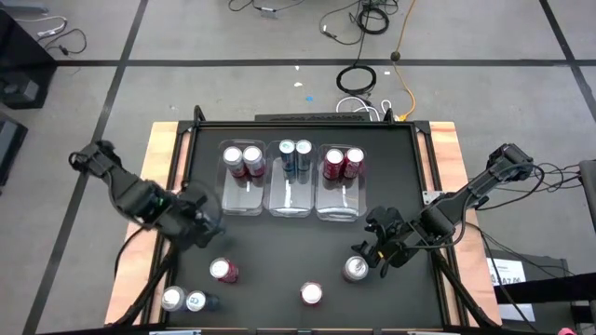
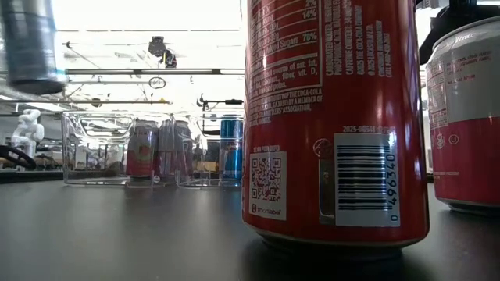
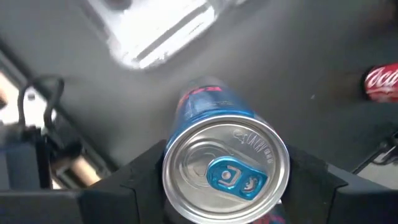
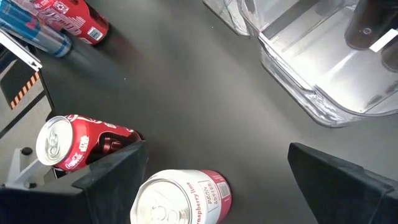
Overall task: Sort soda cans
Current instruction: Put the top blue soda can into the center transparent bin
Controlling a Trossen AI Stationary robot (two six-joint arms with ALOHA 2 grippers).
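Note:
My left gripper (image 1: 203, 226) hangs over the table's left part, shut on a blue soda can (image 3: 214, 109) with a silver top; the low view shows that can (image 2: 31, 43) high above the table. My right gripper (image 1: 382, 247) stands open at the near right, its fingers (image 4: 112, 177) spread above a white-and-pink can (image 4: 180, 198) that stands on its base; it touches nothing that I can see. Loose cans stand on the table: a red one (image 1: 223, 271), another red one (image 1: 311, 294), and a silver one (image 1: 172, 298) beside a blue one (image 1: 196, 301). My left gripper pinches the blue can between its two fingers, one on each side of the can's upper wall (image 3: 173, 134) just under the rim. The fingers come from above, pointing steeply down. The can hangs upright below them, lifted clear of the table.
Three clear bins stand side by side at the table's far middle: the left bin (image 1: 244, 197) holds two pinkish-red cans, the middle bin (image 1: 291, 197) two blue, the right bin (image 1: 340, 200) two red. A red can (image 2: 336, 117) stands close before the low camera.

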